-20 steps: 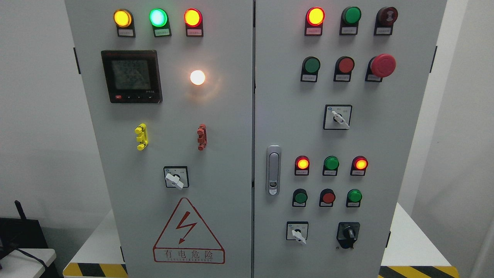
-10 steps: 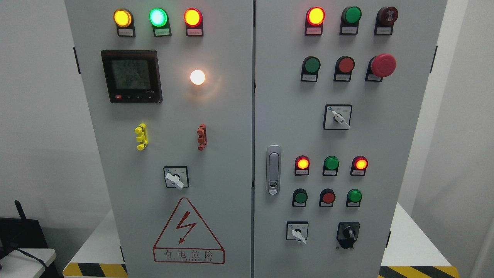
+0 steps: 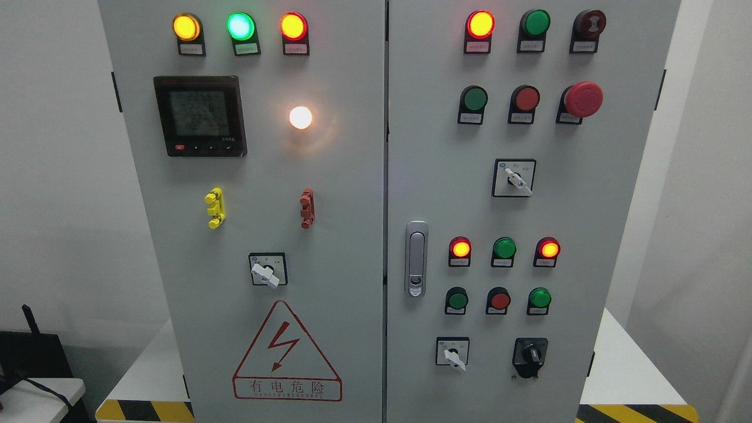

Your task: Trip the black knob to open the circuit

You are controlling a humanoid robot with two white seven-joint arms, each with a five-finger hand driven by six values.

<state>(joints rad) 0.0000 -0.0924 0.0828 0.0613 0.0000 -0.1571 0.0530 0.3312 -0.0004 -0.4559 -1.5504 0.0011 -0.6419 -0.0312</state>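
Head view: black knob (image 3: 531, 354) low on the cabinet's right door (image 3: 499, 211); no robot hand visible

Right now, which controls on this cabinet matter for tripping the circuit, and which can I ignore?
For the job:
black knob, lower right of the right door

Not for the job:
white selector switch beside it
red mushroom button
door latch
meter display
warning triangle

No hand is in view.
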